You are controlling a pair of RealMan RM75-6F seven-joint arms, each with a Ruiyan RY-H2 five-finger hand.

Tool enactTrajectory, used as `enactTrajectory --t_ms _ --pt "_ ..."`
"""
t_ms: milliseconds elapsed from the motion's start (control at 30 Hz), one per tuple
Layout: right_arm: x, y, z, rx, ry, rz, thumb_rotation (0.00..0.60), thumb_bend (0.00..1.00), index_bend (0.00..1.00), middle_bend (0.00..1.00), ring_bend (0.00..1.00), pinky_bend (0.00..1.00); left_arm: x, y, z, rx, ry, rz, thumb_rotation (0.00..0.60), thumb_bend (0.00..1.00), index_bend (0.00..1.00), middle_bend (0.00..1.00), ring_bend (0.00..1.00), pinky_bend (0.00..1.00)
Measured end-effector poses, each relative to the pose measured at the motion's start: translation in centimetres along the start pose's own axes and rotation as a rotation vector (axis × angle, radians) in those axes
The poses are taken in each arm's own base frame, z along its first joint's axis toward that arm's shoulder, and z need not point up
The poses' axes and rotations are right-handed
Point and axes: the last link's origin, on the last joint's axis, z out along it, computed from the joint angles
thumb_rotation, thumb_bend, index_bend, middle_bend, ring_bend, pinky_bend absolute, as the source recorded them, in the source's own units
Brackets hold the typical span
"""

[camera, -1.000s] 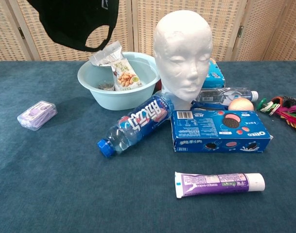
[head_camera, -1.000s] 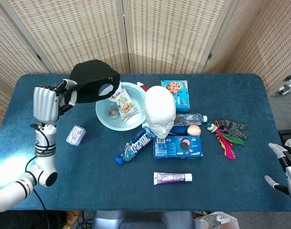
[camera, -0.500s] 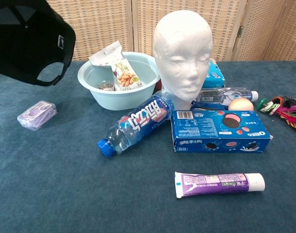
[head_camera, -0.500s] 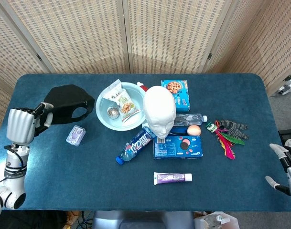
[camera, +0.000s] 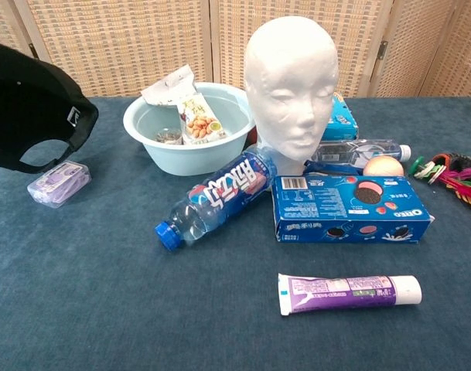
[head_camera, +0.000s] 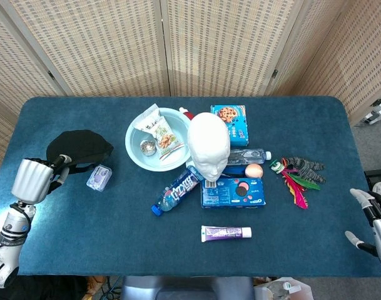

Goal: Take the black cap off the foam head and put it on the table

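The black cap (head_camera: pixel 79 147) is toward the left part of the worktop (head_camera: pixel 115 244), held at its rim by the left hand (head_camera: pixel 35 178), whose fingers close on the fabric. Whether the cap rests on the surface cannot be told; in the chest view its strap overlaps the small purple case (camera: pixel 59 183). The foam head (head_camera: pixel 209 147) stands bare near the worktop centre, well apart from the cap. The right hand (head_camera: pixel 373 220) hangs off the right edge near the front corner, fingers apart, holding nothing; the frame cuts it off.

Open surface lies along the front edge, broken only by the tube (head_camera: pixel 226 233), and across the right rear corner. The bowl (head_camera: pixel 139 152), bottle (head_camera: pixel 176 190) and blue box (head_camera: pixel 234 192) crowd the centre.
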Motion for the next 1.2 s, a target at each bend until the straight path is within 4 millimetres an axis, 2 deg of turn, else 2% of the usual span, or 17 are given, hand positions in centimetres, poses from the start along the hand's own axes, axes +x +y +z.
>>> enactTrajectory --t_ms 333,733,933,1100,1200 --pt "0.1 0.0 -0.1 -0.006 -0.001 -0.002 0.6 0.1 0.16 0.22 0.16 0.22 -3.8 2.7 -2.1 -0.072 -0.115 -0.008 0.6 0.53 0.65 0.98 1.0 1.0" --pt "-0.2 0.1 -0.1 -0.01 -0.006 0.002 0.6 0.1 0.16 0.22 0.16 0.22 -7.0 6.5 -3.2 -0.036 -0.197 -0.042 0.6 0.52 0.64 0.98 1.0 1.0" --pt "-0.3 0.3 -0.2 -0.017 -0.006 0.005 0.6 0.1 0.16 0.22 0.16 0.22 -8.3 8.5 -3.6 -0.039 -0.25 -0.046 0.6 0.5 0.61 0.97 1.0 1.0" --pt "-0.2 0.6 -0.3 -0.021 -0.005 0.005 0.6 0.1 0.16 0.22 0.16 0.22 -8.9 9.0 -4.0 -0.032 -0.293 -0.016 0.6 0.35 0.51 0.93 1.0 1.0" --pt "-0.3 0.6 -0.2 -0.021 -0.007 0.005 0.6 0.1 0.16 0.22 0.16 0.22 -9.0 9.2 -4.4 -0.015 -0.322 0.005 0.6 0.25 0.4 0.89 0.98 1.0"
